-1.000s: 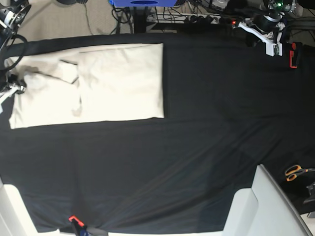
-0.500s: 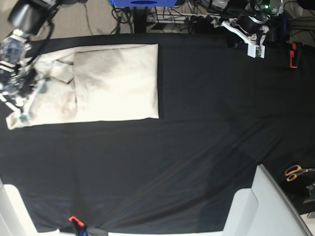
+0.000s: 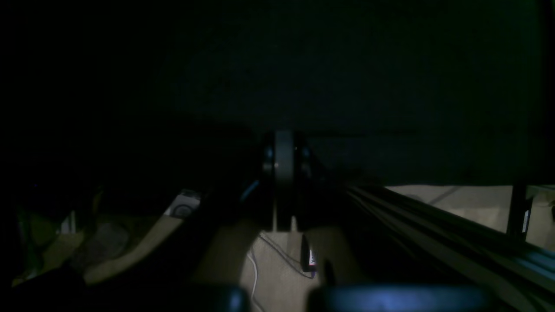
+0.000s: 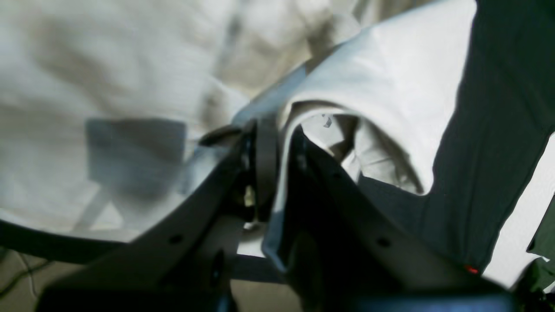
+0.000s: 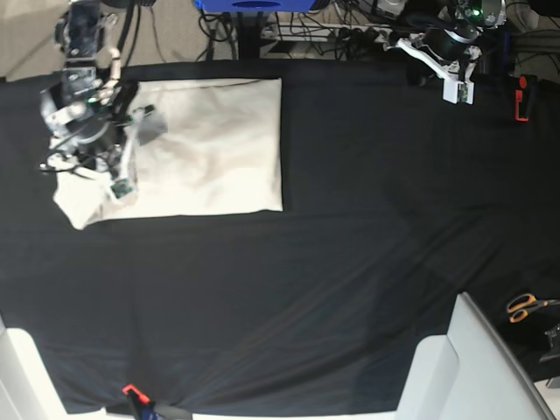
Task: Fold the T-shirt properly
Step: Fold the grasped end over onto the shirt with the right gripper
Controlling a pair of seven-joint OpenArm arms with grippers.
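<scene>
The cream cotton T-shirt's lifted end is pinched in the right claw at the bench's far-left corner, its length running rightward.

From my remote station, the T-shirt lies on the bench at the far left of the base view, my right pincer over its left end with a fold of the cloth clamped between its jaws. My left pincer sits well apart at the far right corner, scissors near the right edge.
</scene>
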